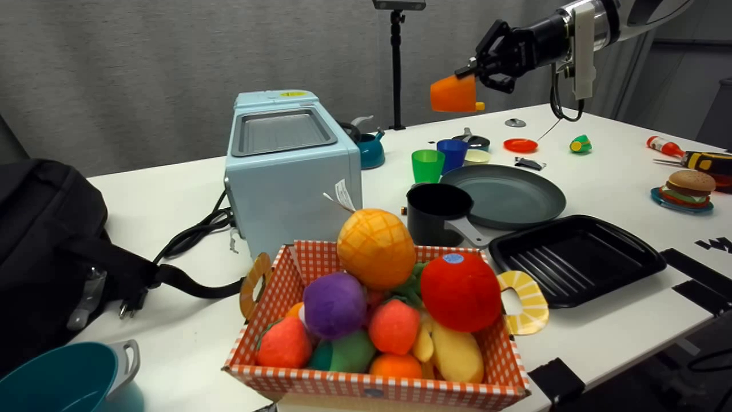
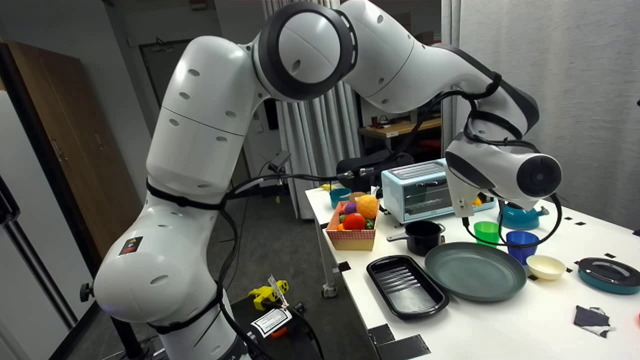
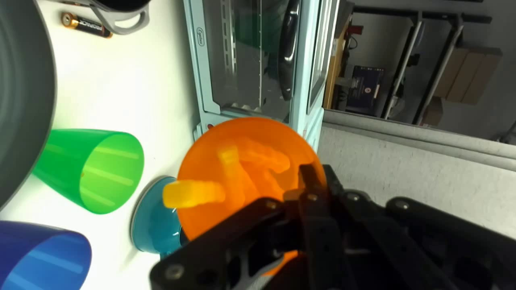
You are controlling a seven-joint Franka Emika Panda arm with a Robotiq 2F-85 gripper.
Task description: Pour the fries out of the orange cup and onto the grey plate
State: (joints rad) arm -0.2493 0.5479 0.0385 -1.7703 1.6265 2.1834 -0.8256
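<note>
And the gripper has its fingers pinched together on the rim of the orange cup, holding it up above the white table, tipped almost onto its side! I can see the yellow fries inside, one poking past the lip. Down there, in an exterior view, lies the grey plate, with the green cup and blue cup upright to its far left. Nearer, plush fruit packs the checked basket.
</note>
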